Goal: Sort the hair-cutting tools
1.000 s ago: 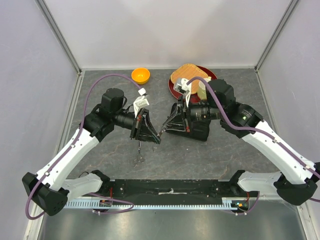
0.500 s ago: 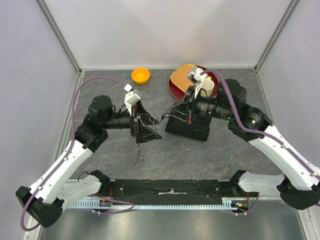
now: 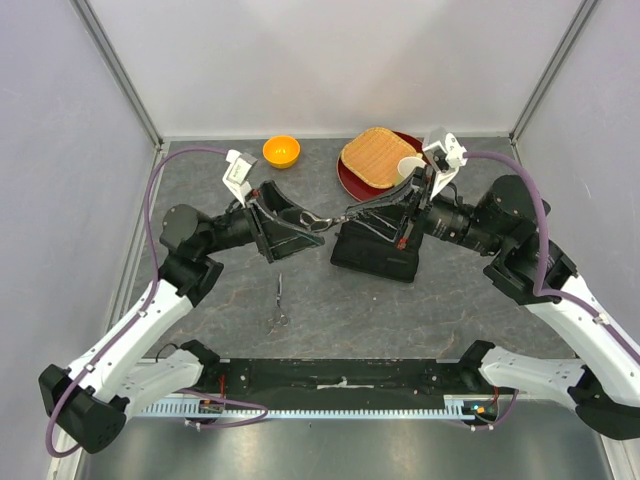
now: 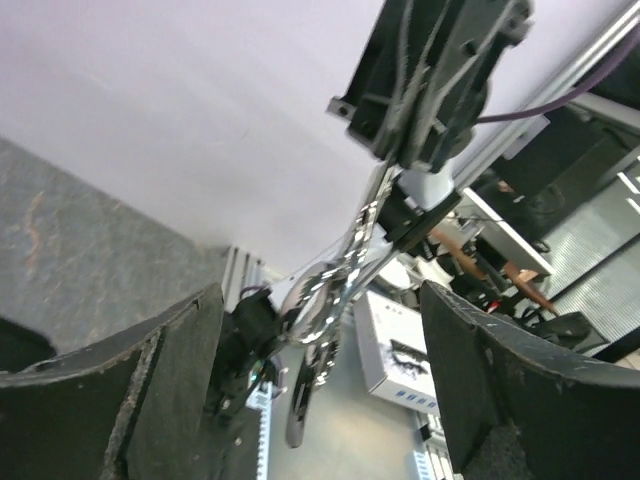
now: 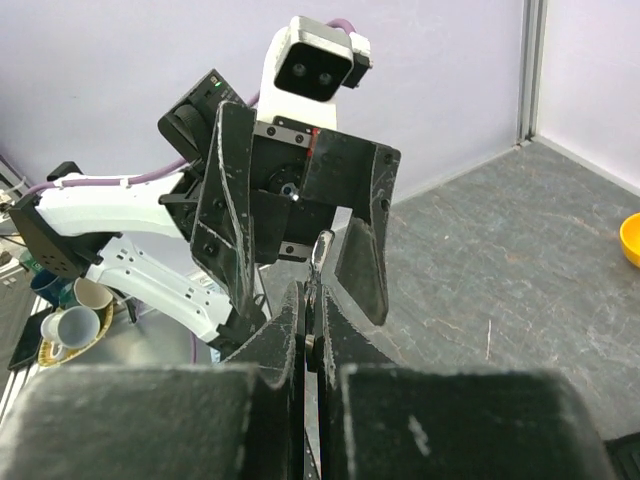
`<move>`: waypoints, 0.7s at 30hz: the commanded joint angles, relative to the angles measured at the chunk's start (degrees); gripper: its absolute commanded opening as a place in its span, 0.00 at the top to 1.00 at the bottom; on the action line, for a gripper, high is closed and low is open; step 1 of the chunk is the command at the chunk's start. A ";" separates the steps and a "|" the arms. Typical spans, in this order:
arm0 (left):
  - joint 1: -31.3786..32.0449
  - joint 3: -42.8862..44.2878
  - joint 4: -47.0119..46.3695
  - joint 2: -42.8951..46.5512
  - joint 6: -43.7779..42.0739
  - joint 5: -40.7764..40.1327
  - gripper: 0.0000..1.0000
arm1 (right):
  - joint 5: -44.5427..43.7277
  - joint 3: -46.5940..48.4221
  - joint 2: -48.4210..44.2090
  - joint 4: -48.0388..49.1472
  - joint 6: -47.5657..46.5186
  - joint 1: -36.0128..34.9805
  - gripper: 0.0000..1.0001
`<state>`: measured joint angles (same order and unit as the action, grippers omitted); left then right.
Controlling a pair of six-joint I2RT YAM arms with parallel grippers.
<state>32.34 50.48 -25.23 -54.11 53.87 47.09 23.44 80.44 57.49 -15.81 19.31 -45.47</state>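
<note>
A slim silver pair of scissors [image 3: 330,218] hangs in the air between the two arms, above the table. My right gripper [image 3: 348,213] is shut on its blades [image 5: 318,262]. The finger rings [image 4: 318,292] point toward my left gripper [image 3: 300,228], which is open; its two fingers [image 4: 150,385] stand wide on either side of the rings without touching them. A second pair of silver scissors [image 3: 279,303] lies flat on the table below the left gripper. In the right wrist view, the left gripper's open fingers [image 5: 232,215] face my right gripper [image 5: 315,300].
A black fabric zip case [image 3: 378,255] lies under the right arm. Behind it stands a red plate [image 3: 347,182] with a square woven mat and a white cup [image 3: 408,172]. An orange bowl [image 3: 281,151] sits at the back. Walls close in the left, right and back.
The left gripper opened and let go of the scissors, then moved up. The right gripper shut on the blades and pulled right, carrying the scissors higher.
</note>
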 commanded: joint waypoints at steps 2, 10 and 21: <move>0.09 -0.21 -16.59 -0.47 13.45 3.61 0.25 | 0.55 -1.60 -2.12 8.34 1.25 0.12 1.00; 0.09 -0.29 -16.25 -0.56 14.69 4.41 0.55 | 1.87 -4.85 -3.09 14.40 3.45 0.12 1.00; 0.01 6.02 14.60 0.14 -5.24 -2.33 0.98 | -12.78 -3.54 -2.48 1.17 2.93 0.12 0.30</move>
<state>32.45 52.03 -32.84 -53.41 62.11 50.52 22.87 75.53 55.07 -7.73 23.64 -45.50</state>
